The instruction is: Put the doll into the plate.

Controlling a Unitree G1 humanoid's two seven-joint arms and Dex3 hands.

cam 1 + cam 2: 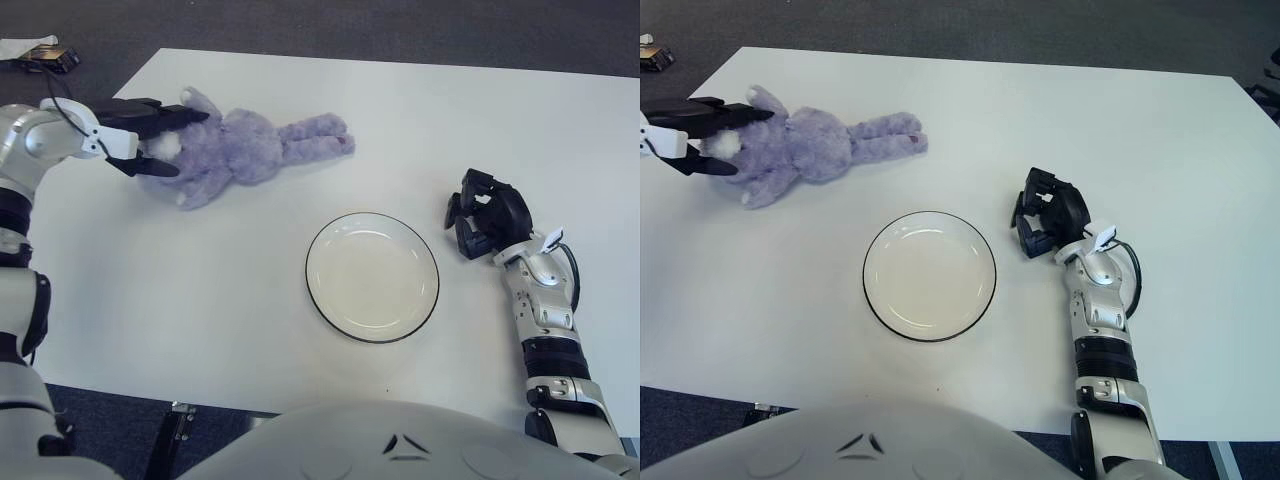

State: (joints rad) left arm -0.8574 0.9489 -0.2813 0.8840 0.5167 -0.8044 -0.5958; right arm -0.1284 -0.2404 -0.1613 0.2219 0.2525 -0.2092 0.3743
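A purple plush doll (240, 148) lies on its side at the far left of the white table (300, 80), legs pointing right. My left hand (150, 140) is at the doll's head, black fingers open around it above and below. The white plate (372, 276) with a dark rim sits empty in the middle of the table, nearer me than the doll. My right hand (485, 222) shows to the right of the plate with its fingers curled, holding nothing.
A small dark object (45, 60) lies on the grey floor beyond the table's far left corner. The table's left edge runs close behind my left hand.
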